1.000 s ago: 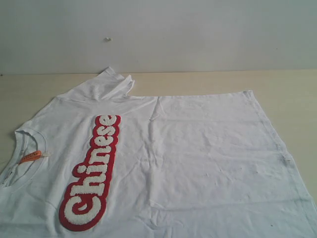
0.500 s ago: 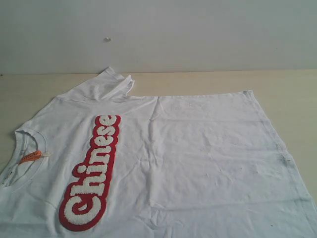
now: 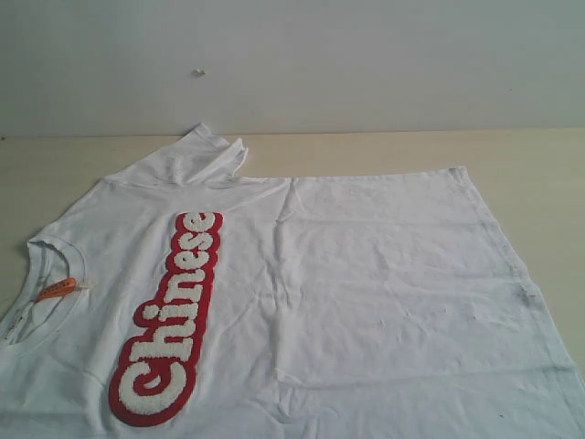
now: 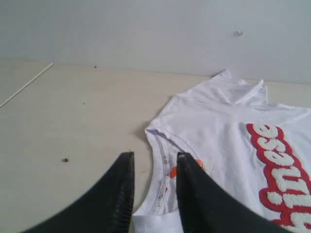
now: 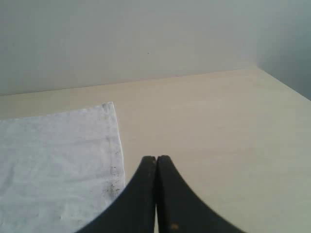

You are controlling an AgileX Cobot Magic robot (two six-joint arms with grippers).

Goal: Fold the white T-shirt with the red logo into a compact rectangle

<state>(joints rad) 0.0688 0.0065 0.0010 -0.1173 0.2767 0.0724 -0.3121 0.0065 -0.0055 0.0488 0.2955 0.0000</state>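
White T-shirt (image 3: 366, 293) flat, unfolded, fills lower exterior frame; red logo (image 3: 169, 320) lower left. Left gripper (image 4: 154, 156) part open, held up short of collar (image 4: 156, 141); right gripper (image 5: 156, 158) pressed together, empty, near hem (image 5: 116, 145). First fold pending: needs edge grasps

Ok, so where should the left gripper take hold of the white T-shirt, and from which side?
Probably the edge of the ribbed collar, coming in from the table beyond the neck. The white T-shirt lies flat, so only its edges offer a lip, and the part-open left gripper is held up short of that one.
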